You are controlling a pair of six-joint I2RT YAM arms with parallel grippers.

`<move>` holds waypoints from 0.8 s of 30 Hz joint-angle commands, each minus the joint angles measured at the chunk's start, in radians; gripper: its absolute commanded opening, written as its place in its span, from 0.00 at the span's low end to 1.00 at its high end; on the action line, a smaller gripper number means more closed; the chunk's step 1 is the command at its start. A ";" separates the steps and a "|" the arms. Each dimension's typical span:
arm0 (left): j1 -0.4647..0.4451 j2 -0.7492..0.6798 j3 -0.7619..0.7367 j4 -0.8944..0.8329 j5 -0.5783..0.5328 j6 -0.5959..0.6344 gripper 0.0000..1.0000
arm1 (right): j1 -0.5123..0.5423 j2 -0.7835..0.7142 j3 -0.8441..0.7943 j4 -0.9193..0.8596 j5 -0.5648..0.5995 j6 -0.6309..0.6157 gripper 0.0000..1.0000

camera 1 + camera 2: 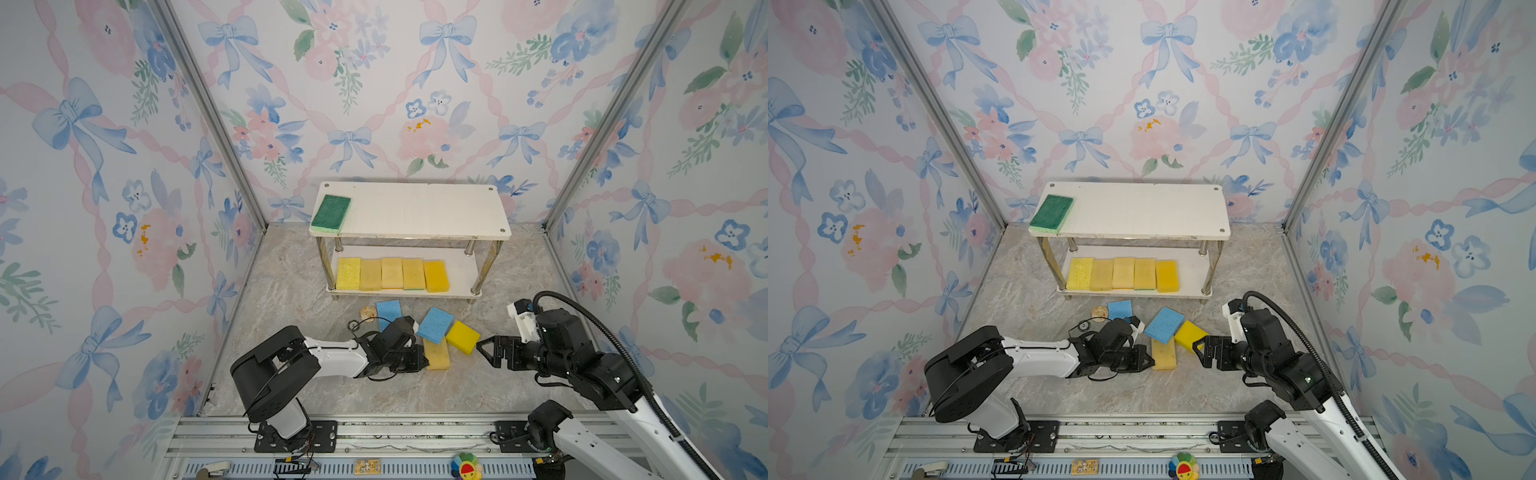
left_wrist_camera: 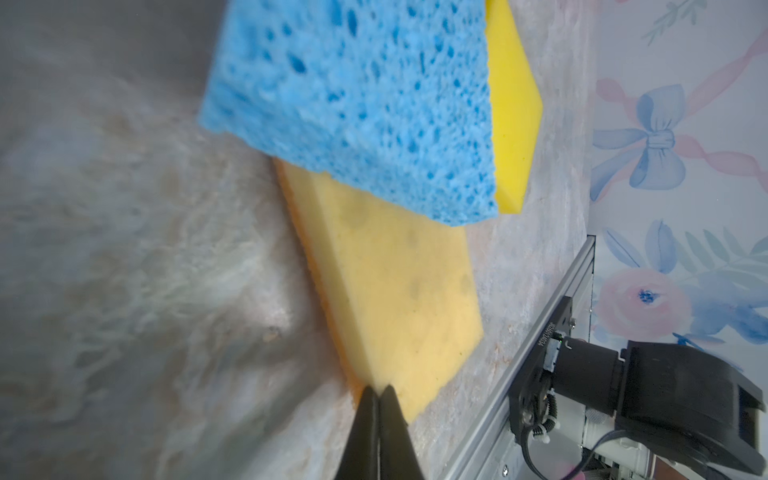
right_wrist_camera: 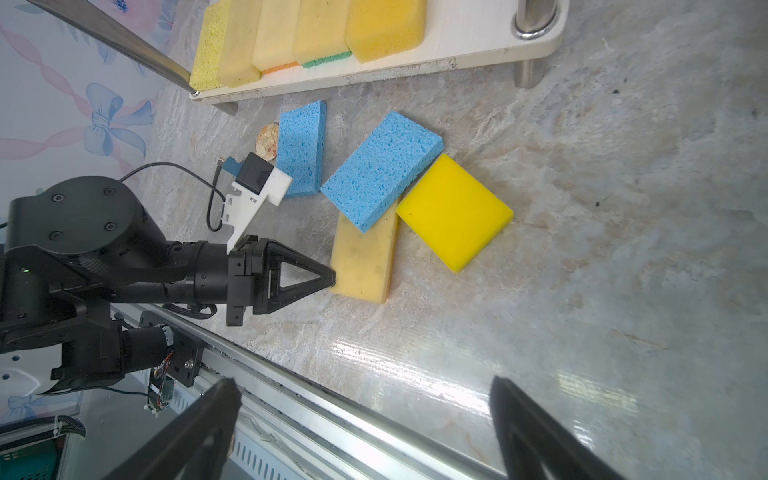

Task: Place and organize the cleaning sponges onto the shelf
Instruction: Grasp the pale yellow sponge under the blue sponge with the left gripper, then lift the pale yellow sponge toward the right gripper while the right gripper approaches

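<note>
In both top views the shelf [image 1: 415, 208] carries a green sponge [image 1: 331, 213] on the left end of its upper board and five yellow sponges [image 1: 1123, 273] in a row on the lower board; on the floor in front lie a pale yellow sponge [image 1: 437, 356], a blue sponge [image 1: 435, 325] overlapping its far end, a bright yellow sponge [image 1: 462, 336] and a second blue sponge [image 1: 388, 311].

Left wrist view: the left gripper [image 2: 379, 395] has its jaws pressed together at the pale yellow sponge's near edge; whether any foam is pinched I cannot tell.

Right wrist view: the right gripper [image 3: 362, 384] is spread wide and empty; the loose sponges lie ahead of it.
</note>
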 commanded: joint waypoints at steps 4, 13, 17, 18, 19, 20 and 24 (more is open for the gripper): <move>-0.008 -0.148 -0.035 -0.050 0.085 0.008 0.01 | -0.010 0.041 -0.027 -0.033 -0.008 0.023 0.97; -0.012 -0.269 -0.042 -0.040 0.148 -0.035 0.01 | -0.008 0.047 -0.037 -0.008 -0.076 0.054 0.97; -0.014 -0.309 -0.050 -0.041 0.133 -0.042 0.01 | -0.005 0.040 -0.043 0.007 -0.101 0.065 0.97; -0.014 -0.318 -0.049 -0.040 0.127 -0.042 0.01 | -0.005 0.041 -0.045 0.014 -0.109 0.068 0.97; -0.014 -0.324 -0.048 -0.041 0.122 -0.042 0.01 | -0.003 0.039 -0.049 0.023 -0.116 0.071 0.97; -0.014 -0.332 -0.045 -0.040 0.113 -0.042 0.01 | -0.002 0.038 -0.055 0.037 -0.125 0.072 0.97; -0.016 -0.354 -0.030 -0.041 0.086 -0.042 0.01 | 0.009 0.028 -0.074 0.096 -0.165 0.128 0.99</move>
